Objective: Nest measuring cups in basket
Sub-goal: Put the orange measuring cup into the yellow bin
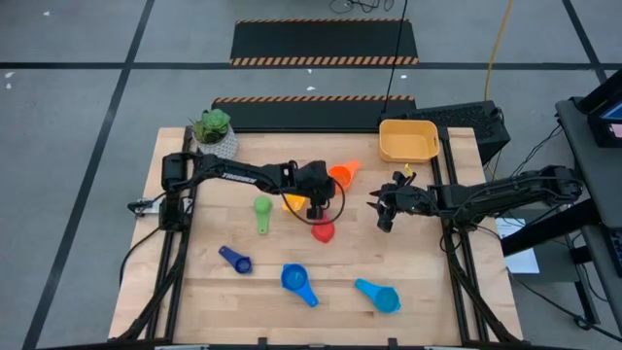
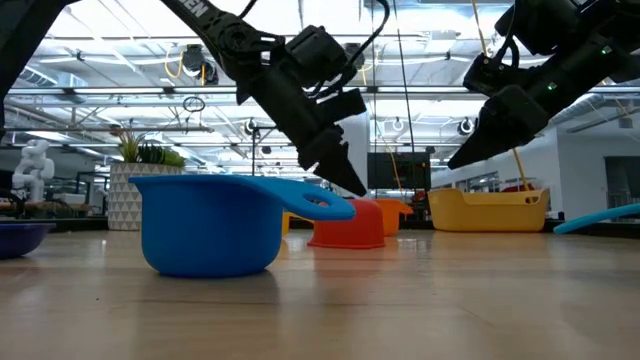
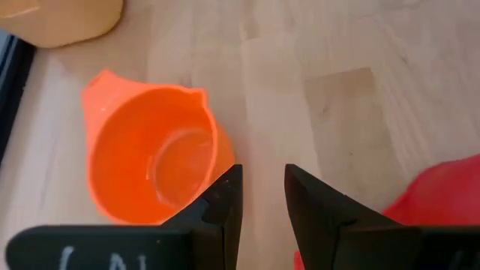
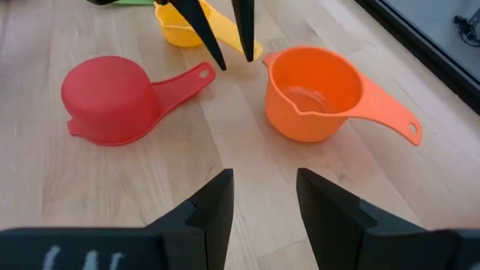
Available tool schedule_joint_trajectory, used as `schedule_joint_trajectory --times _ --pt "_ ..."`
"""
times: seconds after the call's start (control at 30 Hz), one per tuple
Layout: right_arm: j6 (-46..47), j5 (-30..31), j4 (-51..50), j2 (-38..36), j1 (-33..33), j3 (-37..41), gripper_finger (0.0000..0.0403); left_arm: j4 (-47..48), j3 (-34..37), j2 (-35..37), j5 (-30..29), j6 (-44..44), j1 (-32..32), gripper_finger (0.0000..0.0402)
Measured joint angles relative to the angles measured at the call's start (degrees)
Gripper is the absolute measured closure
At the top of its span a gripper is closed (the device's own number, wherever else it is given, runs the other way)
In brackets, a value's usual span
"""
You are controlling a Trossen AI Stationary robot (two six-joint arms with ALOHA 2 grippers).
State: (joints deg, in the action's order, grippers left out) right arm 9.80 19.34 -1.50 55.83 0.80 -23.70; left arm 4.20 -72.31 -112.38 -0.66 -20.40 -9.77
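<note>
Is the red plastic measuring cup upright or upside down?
Upside down: the red plastic measuring cup shows its closed bottom on top, rim against the wooden table.

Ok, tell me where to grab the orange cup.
Grip the orange cup by its flat handle, coming down from above. It stands upright and open, and the handle juts clear on the side away from the red cup, so the right end effector, open nearby, has room.

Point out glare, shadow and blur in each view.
Low view: bright ceiling lights behind, blue cup looms large, wood in front blurred. Left wrist view: soft sheen inside orange cup, fingers blurred. Right wrist view: red cup casts soft shadow. High view: even light.
</note>
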Motion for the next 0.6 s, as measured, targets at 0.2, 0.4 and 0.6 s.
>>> schedule_joint_trajectory --times 0.2,0.4,0.6 --pt "0.0 0.1 0.0 0.0 0.0 0.0 0.0264 -0.5 0.0 0.0 -3.4 -0.3 0.2 0.0298" --pt "-0.2 0.2 0.0 0.0 0.0 0.0 0.0264 -1.1 -1.0 0.0 -4.6 0.0 0.6 0.0298" --pt "-0.5 0.3 0.0 0.0 -0.1 0.0 0.0264 4.8 -7.2 0.0 -5.7 1.0 3.9 0.0275"
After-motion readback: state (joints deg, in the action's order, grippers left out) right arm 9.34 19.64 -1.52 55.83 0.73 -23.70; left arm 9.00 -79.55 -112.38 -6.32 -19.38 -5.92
